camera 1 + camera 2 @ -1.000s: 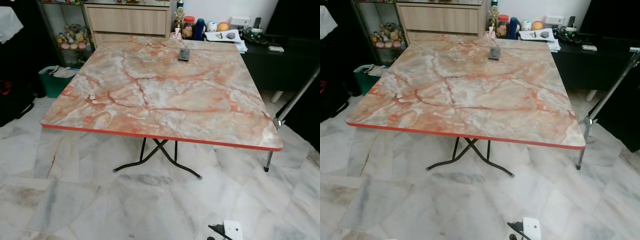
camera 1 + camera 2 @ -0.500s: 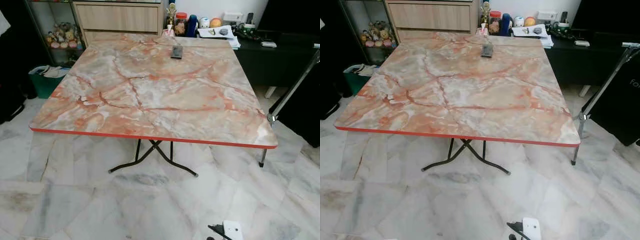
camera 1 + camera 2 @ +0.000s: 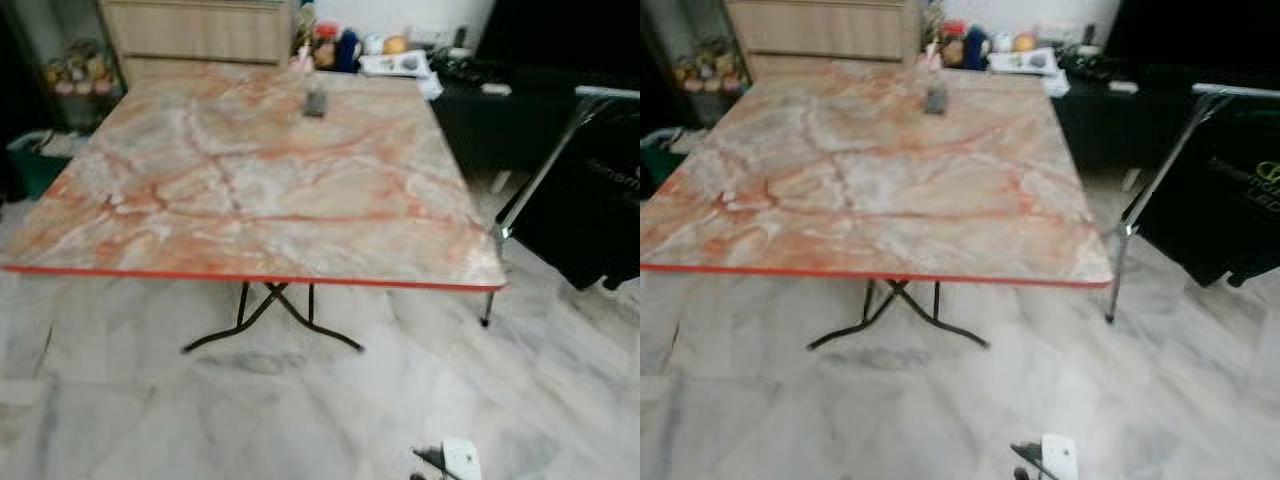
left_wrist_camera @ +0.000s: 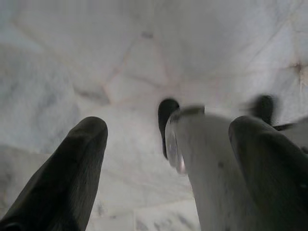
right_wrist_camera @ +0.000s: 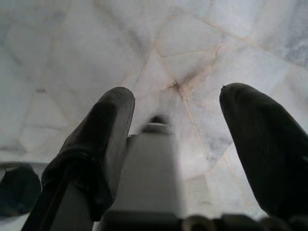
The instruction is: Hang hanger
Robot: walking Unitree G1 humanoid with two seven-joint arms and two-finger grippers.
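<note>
Facing marble table [image 3: 250, 190]; hanger orientation unreadable.

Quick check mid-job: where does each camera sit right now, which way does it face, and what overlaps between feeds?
Left eye: on the head, looking forward and down at the table and floor.
Right eye: beside it, same table, with a metal stand to the right.
Left wrist: faces down at floor tiles past the left tool, fingers apart.
Right wrist: faces down at floor past the right tool, fingers apart.
Shared: both eyes show the remote.

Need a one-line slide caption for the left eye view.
Blurred view of an orange-veined marble-pattern folding table bearing a small dark object, beside a slanted metal pole, on pale marble floor.
</note>
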